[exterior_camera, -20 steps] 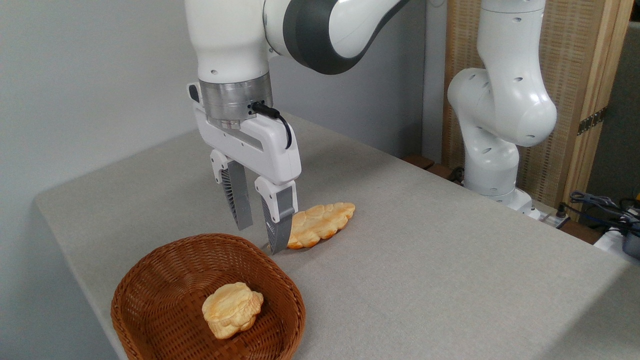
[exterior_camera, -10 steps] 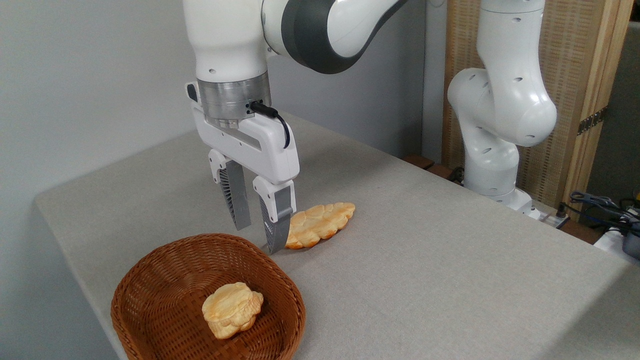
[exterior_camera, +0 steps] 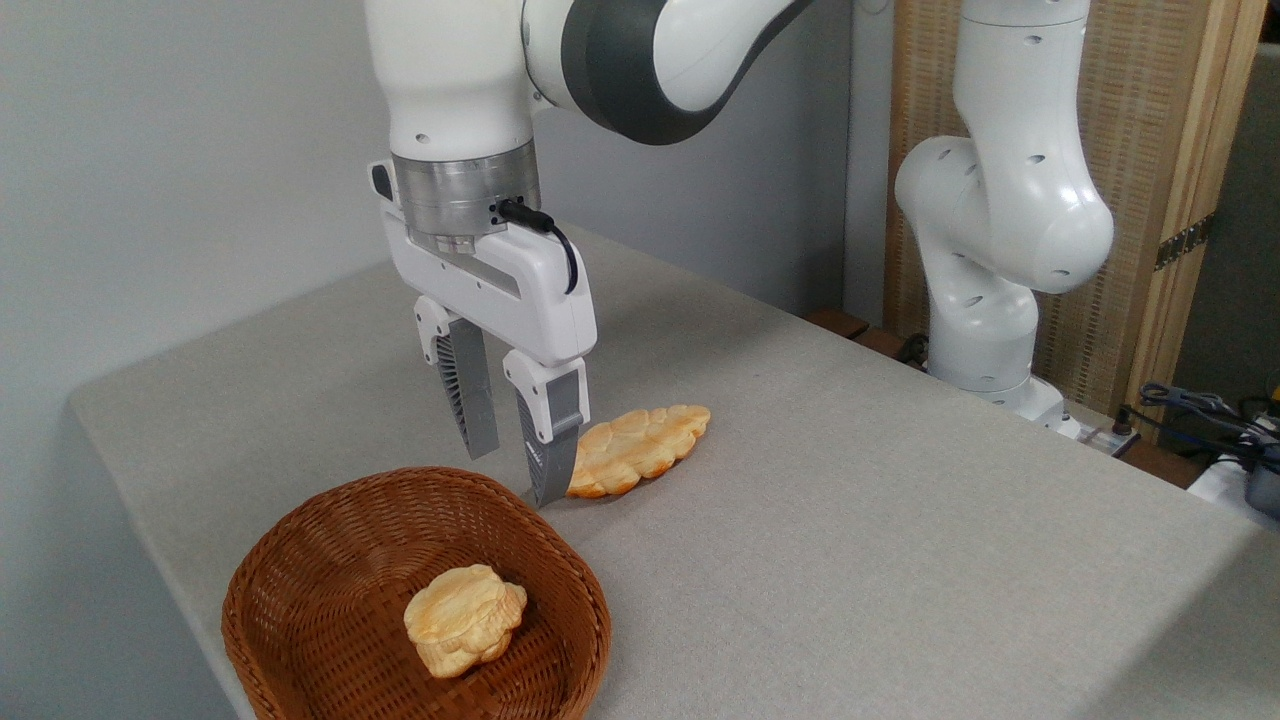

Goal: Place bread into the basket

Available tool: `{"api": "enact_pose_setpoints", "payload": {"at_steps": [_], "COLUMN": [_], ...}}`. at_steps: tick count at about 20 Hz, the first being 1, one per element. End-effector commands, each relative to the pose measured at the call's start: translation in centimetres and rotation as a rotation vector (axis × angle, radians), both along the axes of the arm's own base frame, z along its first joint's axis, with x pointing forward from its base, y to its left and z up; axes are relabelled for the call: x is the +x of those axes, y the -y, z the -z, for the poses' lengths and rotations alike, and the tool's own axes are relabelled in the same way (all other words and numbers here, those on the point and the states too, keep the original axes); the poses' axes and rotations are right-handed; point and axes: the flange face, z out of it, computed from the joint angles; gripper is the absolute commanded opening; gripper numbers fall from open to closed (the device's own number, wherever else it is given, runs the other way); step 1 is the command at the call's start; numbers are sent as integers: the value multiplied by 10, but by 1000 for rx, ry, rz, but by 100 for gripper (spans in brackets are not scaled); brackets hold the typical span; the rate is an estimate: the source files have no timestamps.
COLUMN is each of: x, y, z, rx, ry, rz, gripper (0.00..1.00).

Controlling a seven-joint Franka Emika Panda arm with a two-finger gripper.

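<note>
Since a second ago I am holding my pincer (exterior_camera: 510, 478) almost still, while the braided loaf (exterior_camera: 637, 448) is lying just where it was on the grey table (exterior_camera: 850, 540).

I am judging that I am in the approach step: the loaf is not yet gripped, and it is resting flat on the cloth, just beyond the far rim of the wicker basket (exterior_camera: 300, 600), apart from it. The basket is already holding a small round bun (exterior_camera: 463, 618), which is not my concern.

My pincer is standing fully parted and empty, fingers pointing down. The nearer finger (exterior_camera: 548, 450) is covering the loaf's near pointed end from this view; whether it is touching the loaf I cannot tell.

For the next move I am thinking I need to shift right, over the loaf's middle, straddle its narrow width, come down, and close gently, since the lumpy flat shape could slip or tip when lifted.
</note>
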Motion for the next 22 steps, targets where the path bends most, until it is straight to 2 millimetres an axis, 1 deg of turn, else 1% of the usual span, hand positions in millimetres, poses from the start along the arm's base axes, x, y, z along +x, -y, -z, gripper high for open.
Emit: {"api": "enact_pose_setpoints", "payload": {"at_steps": [1, 4, 8, 9, 10, 12, 13, 15, 16, 18, 21, 22], "x": [2, 0, -1, -1, -4, -7, -11, -20, -28, -46, -75, -78], "y": [1, 1, 4, 7, 14, 19, 29, 33, 34, 53, 63, 65], "z": [-6, -8, -7, -5, 1, 9, 16, 26, 29, 38, 55, 57], "rx": [1, 0, 1, 2, 5, 7, 9, 9, 6, 5, -4, -5], "ry": [-3, -9, -15, -23, -51, -73, -88, -111, -118, -133, -143, -145], "rz": [-2, -1, 4, 10, 22, 36, 54, 65, 72, 117, 151, 156], "gripper": [100, 100, 100, 100, 100, 100, 100, 100, 100, 100, 100, 100]}}
